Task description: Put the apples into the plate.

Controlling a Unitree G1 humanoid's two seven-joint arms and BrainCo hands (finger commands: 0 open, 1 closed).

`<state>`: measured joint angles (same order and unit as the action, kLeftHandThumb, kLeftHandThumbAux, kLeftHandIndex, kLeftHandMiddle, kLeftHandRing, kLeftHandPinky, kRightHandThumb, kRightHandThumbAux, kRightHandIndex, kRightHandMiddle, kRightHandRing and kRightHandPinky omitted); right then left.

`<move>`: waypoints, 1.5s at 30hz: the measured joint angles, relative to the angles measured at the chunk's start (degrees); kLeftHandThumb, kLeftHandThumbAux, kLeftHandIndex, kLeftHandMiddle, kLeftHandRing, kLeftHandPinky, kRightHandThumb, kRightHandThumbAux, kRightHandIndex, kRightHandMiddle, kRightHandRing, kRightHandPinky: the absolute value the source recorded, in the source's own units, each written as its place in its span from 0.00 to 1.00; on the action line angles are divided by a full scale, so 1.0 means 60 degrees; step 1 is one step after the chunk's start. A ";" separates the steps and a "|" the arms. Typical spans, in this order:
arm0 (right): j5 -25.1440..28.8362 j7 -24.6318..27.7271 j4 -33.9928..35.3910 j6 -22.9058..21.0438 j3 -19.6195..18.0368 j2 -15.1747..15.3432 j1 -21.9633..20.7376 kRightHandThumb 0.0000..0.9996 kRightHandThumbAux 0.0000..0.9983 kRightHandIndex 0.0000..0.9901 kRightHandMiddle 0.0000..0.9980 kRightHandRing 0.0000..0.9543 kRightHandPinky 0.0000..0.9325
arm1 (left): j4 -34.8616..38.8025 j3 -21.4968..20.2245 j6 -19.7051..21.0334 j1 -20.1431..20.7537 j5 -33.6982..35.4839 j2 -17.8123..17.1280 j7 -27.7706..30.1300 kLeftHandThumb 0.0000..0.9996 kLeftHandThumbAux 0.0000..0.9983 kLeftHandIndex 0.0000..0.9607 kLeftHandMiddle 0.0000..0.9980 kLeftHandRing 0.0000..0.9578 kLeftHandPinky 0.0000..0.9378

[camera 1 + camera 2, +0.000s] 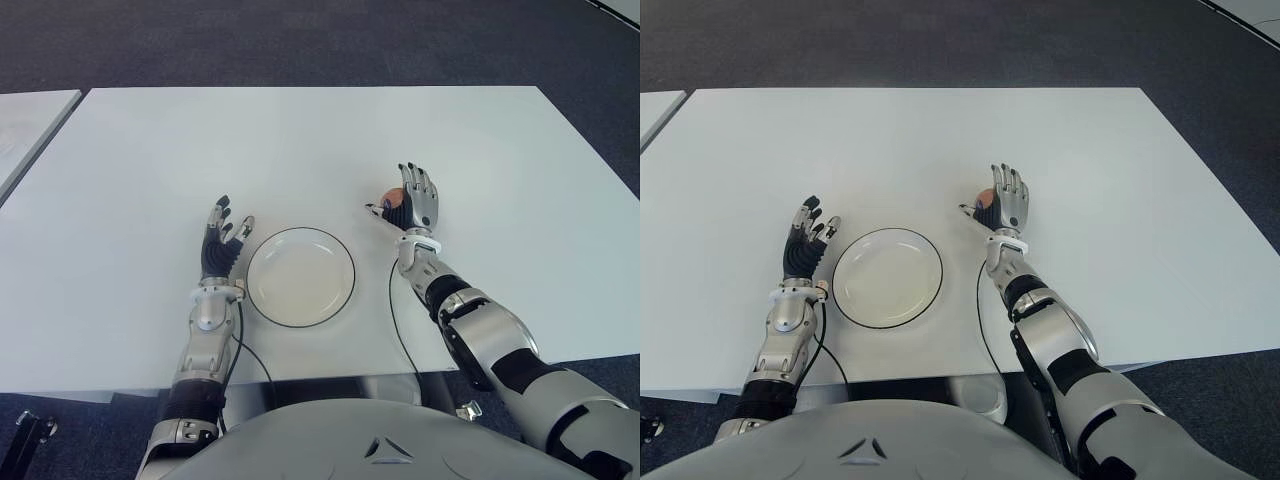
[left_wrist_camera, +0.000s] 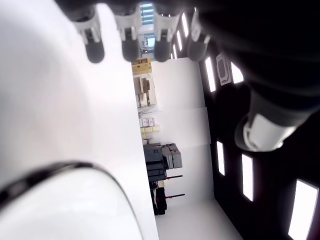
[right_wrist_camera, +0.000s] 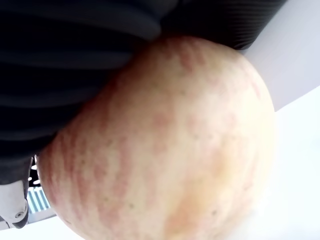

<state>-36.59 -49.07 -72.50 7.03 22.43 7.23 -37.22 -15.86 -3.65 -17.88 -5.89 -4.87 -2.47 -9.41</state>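
Apple [image 1: 391, 196] sits against the palm of the right hand [image 1: 414, 203], fingers extended, just right of the plate [image 1: 300, 276], toward the worktop's [image 1: 300, 140] near edge. I judge it firm, smooth, roundish and fairly light, apt to roll, so cup it round its widest part. Left hand [image 1: 222, 243] shows left of the plate, fingers extended, empty. Bare worktop lies between apple and plate.

A white table [image 1: 300, 140] is set on dark grey carpet [image 1: 300, 40]. A second white tabletop [image 1: 25, 120] is seen beyond its left edge. A black cable [image 1: 400, 335] is laid across the near edge.
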 measured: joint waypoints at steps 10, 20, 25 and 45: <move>0.0006 -0.0147 0.0107 0.0001 0.0033 0.0002 0.0139 0.05 0.55 0.16 0.15 0.14 0.16 | 0.0001 -0.0001 0.0003 0.0001 0.0005 -0.0003 0.0000 0.00 0.55 0.00 0.00 0.00 0.00; -0.0106 -0.0224 0.0221 -0.0002 0.0294 0.0013 0.0203 0.06 0.55 0.24 0.20 0.18 0.17 | 0.0008 -0.0003 0.0003 0.0006 0.0055 -0.0014 0.0002 0.00 0.54 0.00 0.00 0.00 0.00; -0.0164 -0.0160 0.0305 -0.0003 0.0436 0.0037 0.0216 0.05 0.56 0.26 0.20 0.18 0.18 | 0.0033 -0.0001 0.0012 0.0006 0.0057 -0.0025 0.0002 0.00 0.55 0.00 0.00 0.00 0.00; -0.0197 0.0019 0.0691 -0.0112 0.0645 0.0159 0.0389 0.05 0.55 0.28 0.20 0.19 0.22 | 0.0035 0.0011 0.0015 0.0015 0.0053 -0.0040 0.0003 0.00 0.56 0.00 0.00 0.00 0.00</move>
<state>-37.77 -48.96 -68.35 6.36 26.30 8.18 -34.89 -15.65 -3.58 -17.79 -5.80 -4.55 -2.71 -9.39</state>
